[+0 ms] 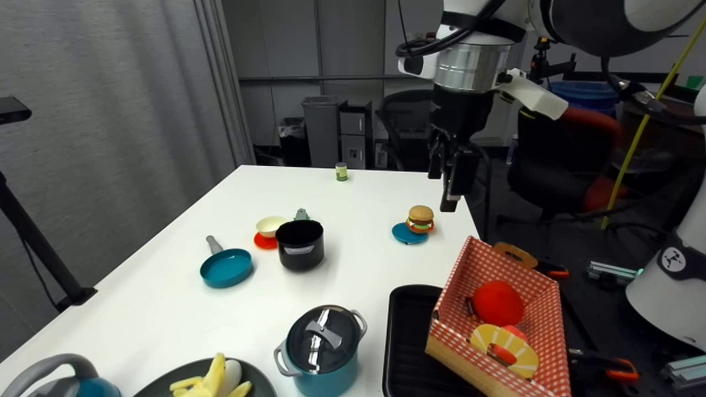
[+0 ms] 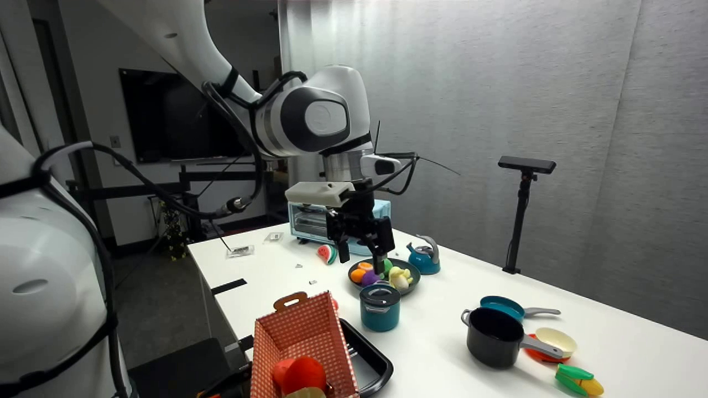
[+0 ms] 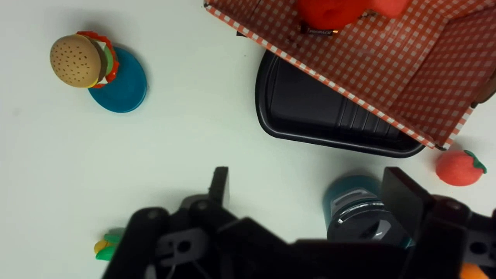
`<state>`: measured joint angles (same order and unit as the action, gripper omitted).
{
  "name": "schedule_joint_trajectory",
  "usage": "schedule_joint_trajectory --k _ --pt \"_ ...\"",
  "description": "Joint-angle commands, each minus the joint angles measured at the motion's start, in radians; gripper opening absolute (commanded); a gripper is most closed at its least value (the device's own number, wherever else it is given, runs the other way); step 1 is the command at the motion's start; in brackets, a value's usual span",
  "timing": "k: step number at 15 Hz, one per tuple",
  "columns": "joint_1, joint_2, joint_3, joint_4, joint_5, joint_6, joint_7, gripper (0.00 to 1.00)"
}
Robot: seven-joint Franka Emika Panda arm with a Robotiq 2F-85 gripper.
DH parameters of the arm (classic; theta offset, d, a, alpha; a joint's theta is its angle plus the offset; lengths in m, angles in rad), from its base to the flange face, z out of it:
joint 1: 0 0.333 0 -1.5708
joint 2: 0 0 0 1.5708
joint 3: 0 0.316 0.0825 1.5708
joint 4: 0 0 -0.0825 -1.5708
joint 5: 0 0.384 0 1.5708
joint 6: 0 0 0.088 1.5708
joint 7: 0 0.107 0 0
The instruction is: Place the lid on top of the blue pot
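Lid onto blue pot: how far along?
Done: the grey-handled lid sits on the blue pot. In hand: nothing; the gripper hangs open, clear of the pot. Left: probably nothing, as the lid covers the pot's mouth; full seating I can't confirm.

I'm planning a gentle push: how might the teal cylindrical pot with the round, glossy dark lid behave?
The teal cylindrical pot would probably slide rather than tip: it stands upright, nearly as wide as tall. Its round, glossy dark lid might shift, since no clasp shows.
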<state>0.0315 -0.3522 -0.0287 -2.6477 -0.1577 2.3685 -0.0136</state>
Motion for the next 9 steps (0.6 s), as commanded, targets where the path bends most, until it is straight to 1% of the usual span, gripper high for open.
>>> schedule_joint_trajectory --k 1,5,9 --pt "-0.011 -0.02 0.007 -0.006 0.08 0.0 0.03 1.0" --pt "-0.018 -0.012 0.022 -0.001 0.097 -0.002 0.086 1.0" --pt "-0.018 -0.002 0.028 0.006 0.089 -0.016 0.108 1.0"
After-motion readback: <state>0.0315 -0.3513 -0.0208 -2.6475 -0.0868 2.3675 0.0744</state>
